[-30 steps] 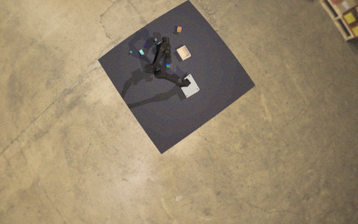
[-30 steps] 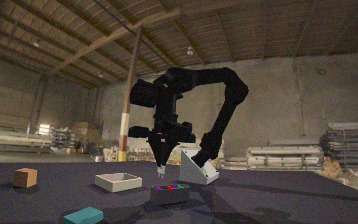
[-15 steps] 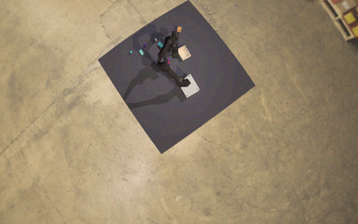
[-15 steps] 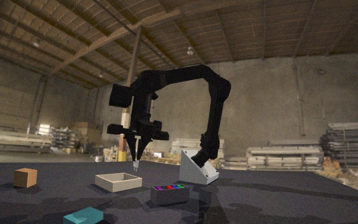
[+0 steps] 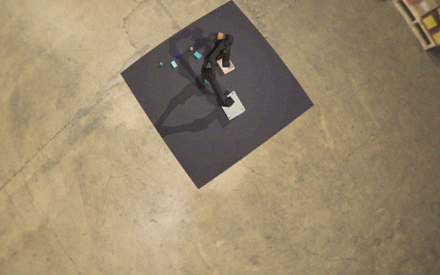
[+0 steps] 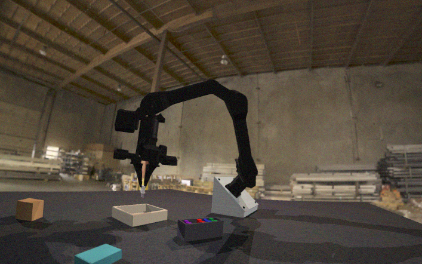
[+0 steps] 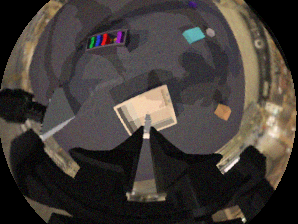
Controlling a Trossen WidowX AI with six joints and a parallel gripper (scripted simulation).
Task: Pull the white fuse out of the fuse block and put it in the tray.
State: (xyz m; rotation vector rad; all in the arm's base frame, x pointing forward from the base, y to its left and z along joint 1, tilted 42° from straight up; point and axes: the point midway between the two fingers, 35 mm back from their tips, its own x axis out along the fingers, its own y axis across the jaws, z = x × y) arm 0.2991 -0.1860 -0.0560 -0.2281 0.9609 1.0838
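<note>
My gripper (image 6: 142, 190) (image 7: 147, 128) is shut on the small white fuse (image 6: 142, 192) (image 7: 148, 121) and holds it in the air above the beige open tray (image 6: 139, 214) (image 7: 128, 113) (image 5: 228, 69). The fuse hangs from the fingertips, clear of the tray's rim. The dark fuse block (image 6: 200, 228) (image 7: 108, 40) stands to the right of the tray in the exterior view, with purple, red, blue and green fuses in its top. The arm is well away from the block.
An orange-brown cube (image 6: 29, 209) (image 7: 224, 112) stands left of the tray. A teal block (image 6: 98, 254) (image 7: 193, 35) lies at the front. The arm's white base (image 6: 230, 199) (image 5: 233, 107) stands behind the block. Small teal pieces (image 5: 173, 63) lie on the dark mat (image 5: 266, 88).
</note>
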